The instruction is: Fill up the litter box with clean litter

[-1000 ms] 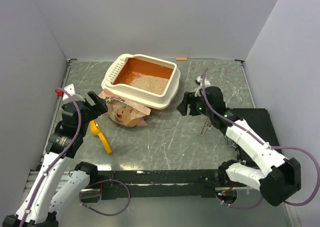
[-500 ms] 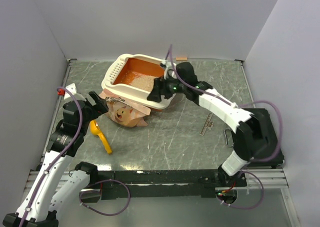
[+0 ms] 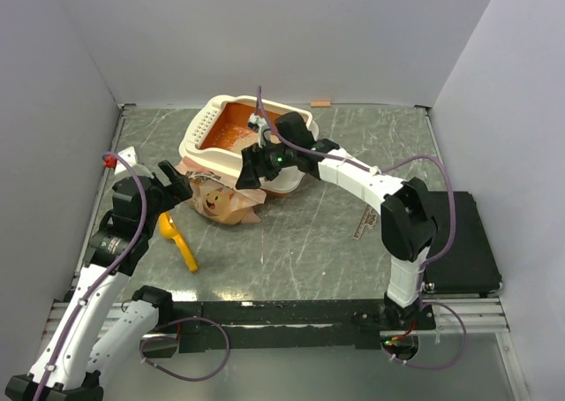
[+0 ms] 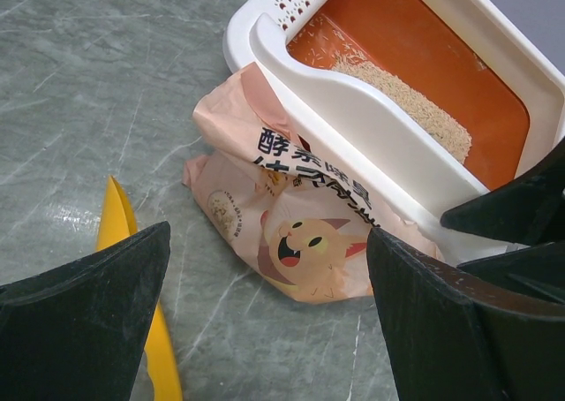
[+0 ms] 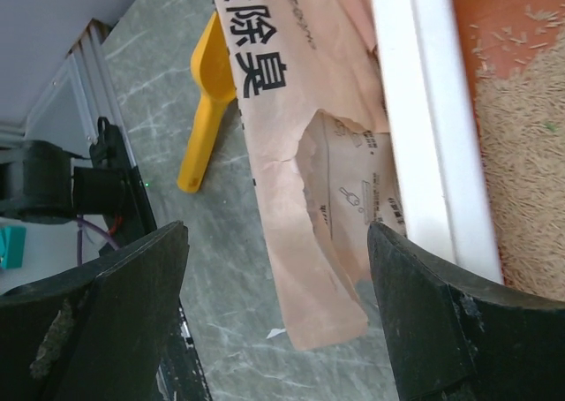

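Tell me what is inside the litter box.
A patch of pale litter on the orange floor of the litter box, stray grains around it. From above, the right arm hides its right part.

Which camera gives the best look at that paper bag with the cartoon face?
The left wrist view: the paper bag fills the middle, its print and face clear, lying against the litter box. The top view shows it small; the right wrist view shows only one crumpled end.
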Controlling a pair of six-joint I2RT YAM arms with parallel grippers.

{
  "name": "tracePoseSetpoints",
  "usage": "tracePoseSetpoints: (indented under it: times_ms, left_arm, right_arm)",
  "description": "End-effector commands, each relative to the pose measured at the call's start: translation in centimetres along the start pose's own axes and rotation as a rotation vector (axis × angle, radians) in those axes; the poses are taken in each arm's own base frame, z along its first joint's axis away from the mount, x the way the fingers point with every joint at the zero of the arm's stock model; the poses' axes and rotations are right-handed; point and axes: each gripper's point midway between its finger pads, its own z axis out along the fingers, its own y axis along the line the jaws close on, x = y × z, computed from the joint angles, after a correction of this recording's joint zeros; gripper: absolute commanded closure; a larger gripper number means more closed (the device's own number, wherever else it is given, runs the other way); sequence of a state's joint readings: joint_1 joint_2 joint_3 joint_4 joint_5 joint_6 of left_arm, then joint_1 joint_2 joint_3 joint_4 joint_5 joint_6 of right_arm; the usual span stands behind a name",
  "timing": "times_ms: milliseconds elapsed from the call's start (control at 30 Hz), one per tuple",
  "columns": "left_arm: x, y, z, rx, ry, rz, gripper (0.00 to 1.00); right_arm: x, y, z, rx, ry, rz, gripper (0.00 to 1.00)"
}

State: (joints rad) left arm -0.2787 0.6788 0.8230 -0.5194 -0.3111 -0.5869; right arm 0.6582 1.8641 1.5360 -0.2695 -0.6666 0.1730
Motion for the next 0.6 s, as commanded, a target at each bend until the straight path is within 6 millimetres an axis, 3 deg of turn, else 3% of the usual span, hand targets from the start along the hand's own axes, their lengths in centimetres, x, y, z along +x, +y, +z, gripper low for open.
tracePoseSetpoints:
  times_ms: [0, 300, 567]
  left_arm:
    - [-0.7, -0.5, 0.1, 0.021, -0.024, 0.003, 0.03]
    - [-0.7, -0.5, 0.2, 0.023, -0.021, 0.003, 0.03]
    - [-0.6, -0.6, 0.2, 0.029, -0.019, 0.004, 0.03]
  right_arm:
    - [-0.7, 0.6, 0.9, -0.036, -0.003, -0.05, 0.11]
    - [0.1, 0.7, 2.6, -0.056, 0.048, -0.086, 0.11]
    - [2.3, 0.9, 3.3, -0.09, 0.115, -0.071, 0.12]
